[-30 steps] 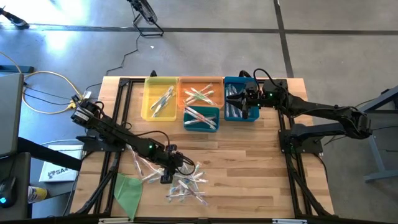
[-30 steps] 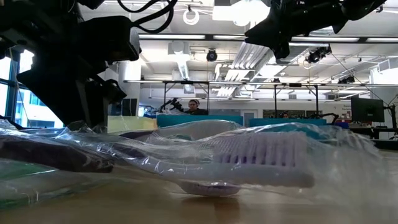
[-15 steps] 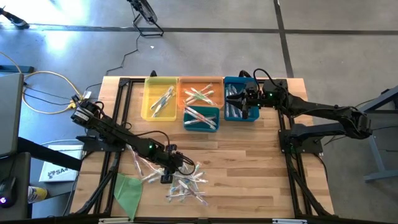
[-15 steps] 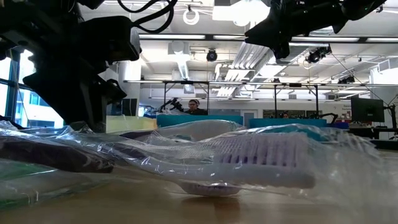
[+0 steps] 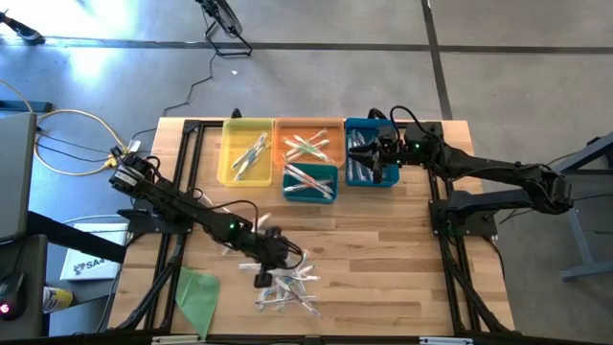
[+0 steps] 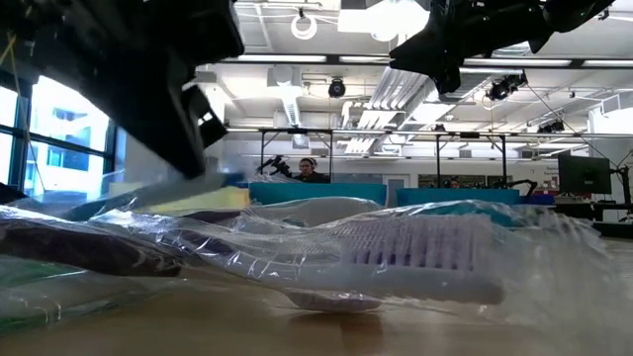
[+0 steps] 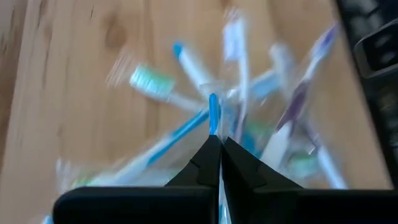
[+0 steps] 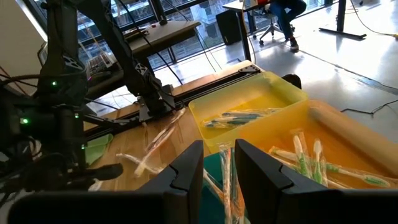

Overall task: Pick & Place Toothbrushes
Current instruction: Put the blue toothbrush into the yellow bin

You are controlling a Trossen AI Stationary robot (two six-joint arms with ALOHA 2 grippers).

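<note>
From my station I can make out almost no writing here. The one trace is on a white sheet [image 5: 84,265] lying on the floor just off the table's left edge in the high view: dark printed letters on it, maybe starting "SA", too small for me to read with any confidence. I see nothing legible on the bins, the wrapped toothbrushes, the arms or in the room behind
</note>
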